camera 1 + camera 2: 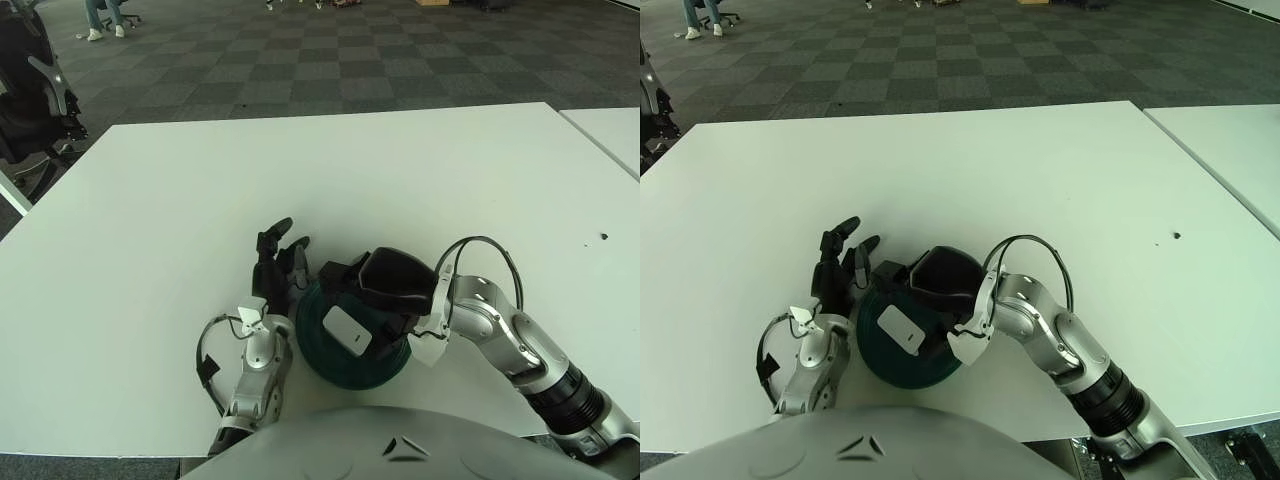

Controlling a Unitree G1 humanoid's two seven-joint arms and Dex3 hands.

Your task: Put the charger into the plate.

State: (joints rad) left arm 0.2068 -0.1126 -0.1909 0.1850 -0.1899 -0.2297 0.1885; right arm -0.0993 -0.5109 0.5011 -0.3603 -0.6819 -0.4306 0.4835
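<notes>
A dark green plate (pixel 335 365) sits near the table's front edge. The white charger (pixel 347 331) shows tilted over the plate's middle; it also shows in the right eye view (pixel 902 328). My right hand (pixel 385 285) is above the plate, black fingers curled around the charger's top and right side. My left hand (pixel 275 262) is just left of the plate's rim, fingers stretched forward and holding nothing. The far half of the plate is hidden under my right hand.
The white table (pixel 330 170) stretches ahead and to both sides. A second white table (pixel 610 130) stands at the right with a narrow gap between. A black chair (pixel 30 90) is off the far left corner.
</notes>
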